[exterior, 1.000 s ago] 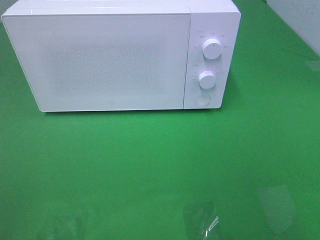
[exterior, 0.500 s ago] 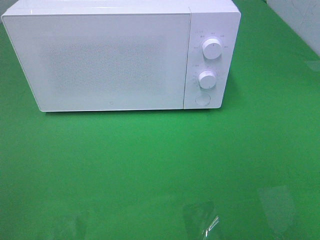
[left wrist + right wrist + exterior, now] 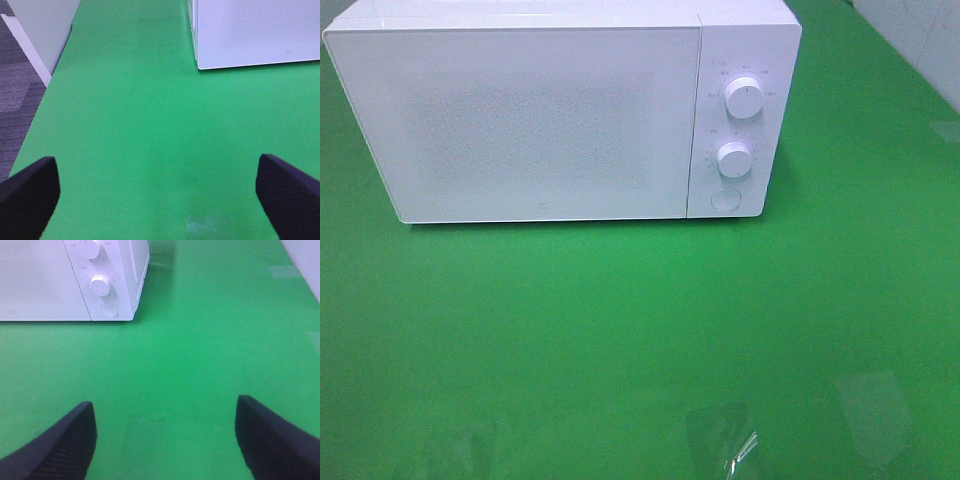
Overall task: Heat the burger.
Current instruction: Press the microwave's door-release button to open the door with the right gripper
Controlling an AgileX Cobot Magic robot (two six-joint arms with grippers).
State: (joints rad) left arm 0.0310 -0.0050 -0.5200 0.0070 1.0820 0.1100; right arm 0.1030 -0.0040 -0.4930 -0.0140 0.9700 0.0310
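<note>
Microwave (image 3: 520, 120) sits shut ahead of both empty, open grippers, my right gripper (image 3: 164, 432) nearer its knobs (image 3: 100, 285) than my left gripper (image 3: 156, 187), burger unseen.

A microwave (image 3: 560, 110) is pictured at the far side of the table (image 3: 620, 330), towards its left; the door (image 3: 530, 120) is set on the left of the front, the control panel (image 3: 740, 120) on the right (there the upper knob (image 3: 744, 98) is placed above the lower knob (image 3: 733, 158), with a button (image 3: 724, 200) beneath); the left gripper (image 3: 157, 200) is held over the table before and left of the door's corner; the right gripper (image 3: 165, 440) is held before and right of the panel end.
</note>
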